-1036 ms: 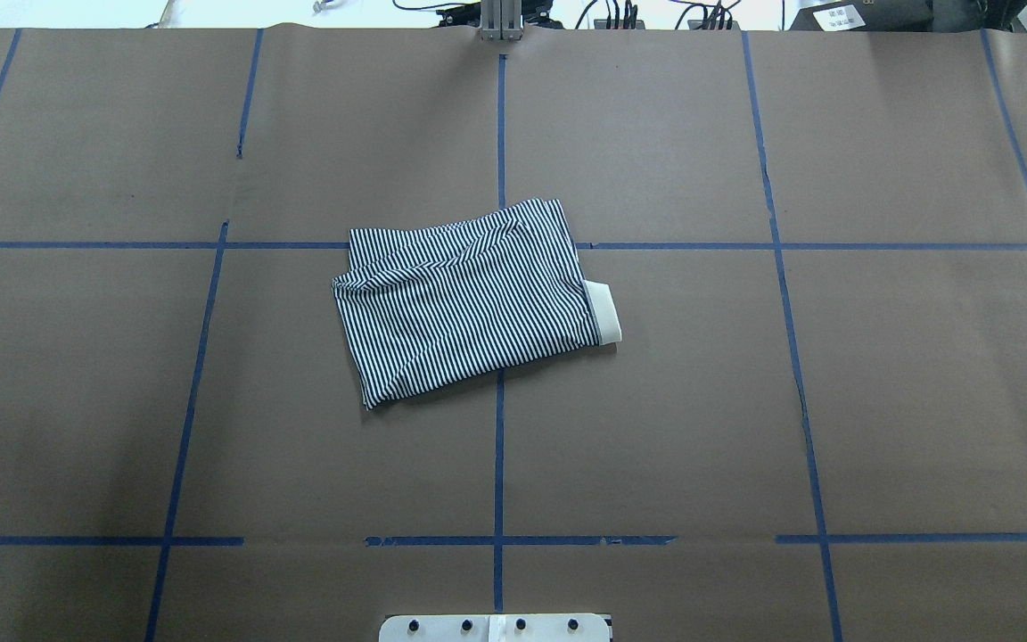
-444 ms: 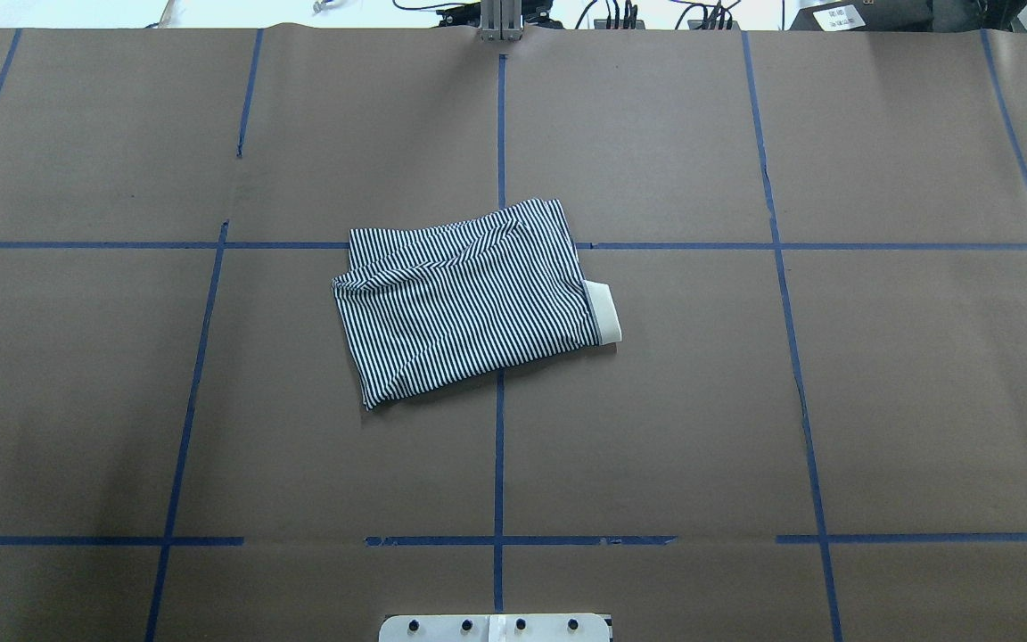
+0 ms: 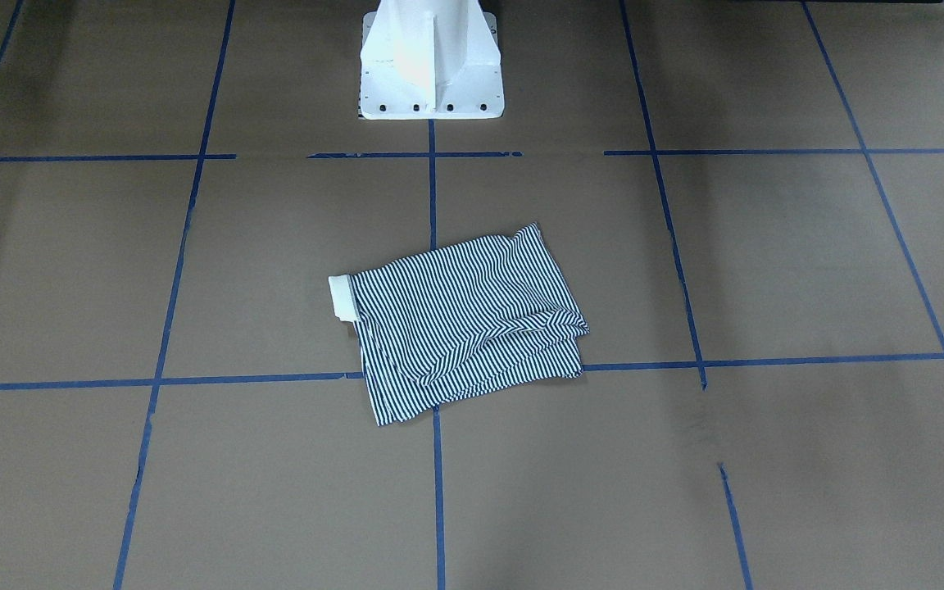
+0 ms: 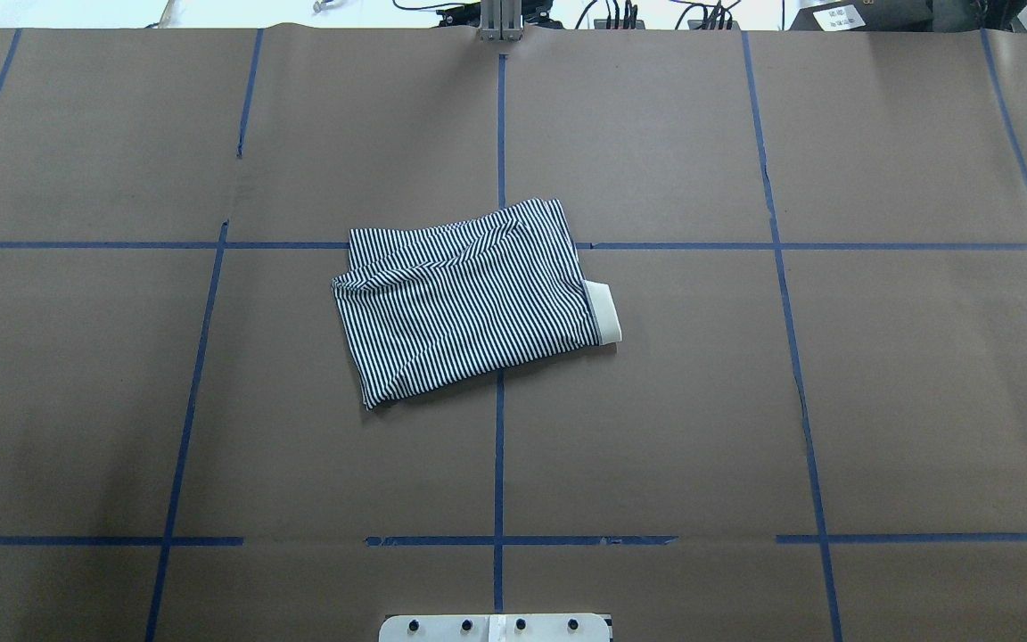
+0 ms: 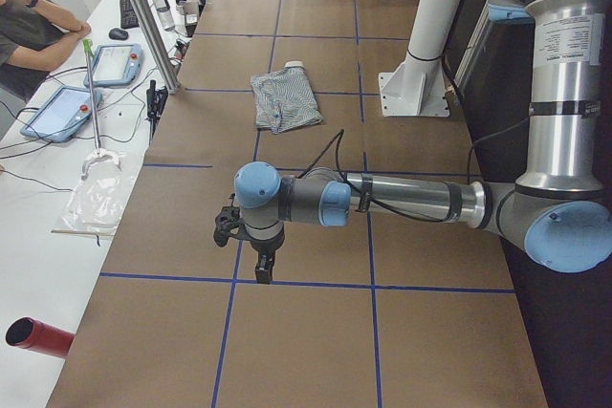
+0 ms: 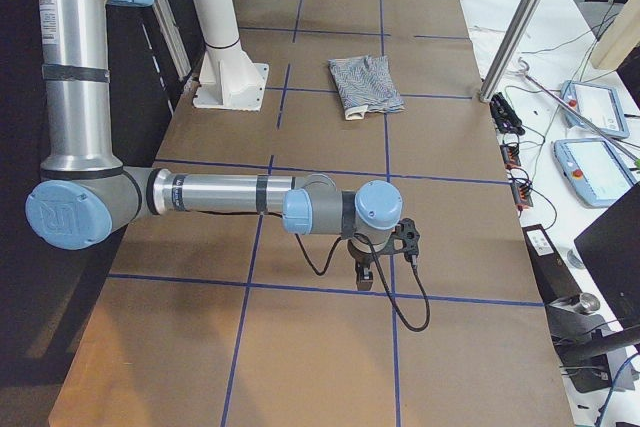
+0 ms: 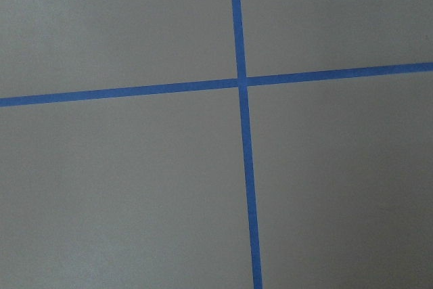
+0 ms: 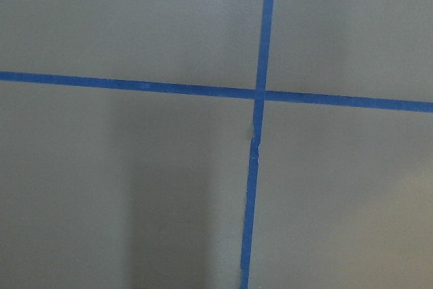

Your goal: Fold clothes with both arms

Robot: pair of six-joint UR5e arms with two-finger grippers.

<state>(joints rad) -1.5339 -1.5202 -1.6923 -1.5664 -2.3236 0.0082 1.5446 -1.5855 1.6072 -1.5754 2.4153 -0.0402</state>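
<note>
Handling: polo shirt (image 4: 469, 303) judged soft, light; take folded corners.
Left claw (image 5: 262, 270): well apart from shirt; opening cannot be told.
Right claw (image 6: 366, 279): likewise.

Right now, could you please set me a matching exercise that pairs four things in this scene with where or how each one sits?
Things:
1. striped polo shirt
2. cream collar
3. white pedestal base
4. left gripper

Places or states:
A. over bare brown paper by a blue tape line, away from the garment
B. folded into a compact bundle near the middle of the table
C. poking out at one side of the folded bundle
D. standing at the robot's edge of the table

Pairs: 1-B, 2-C, 3-D, 4-A.
</note>
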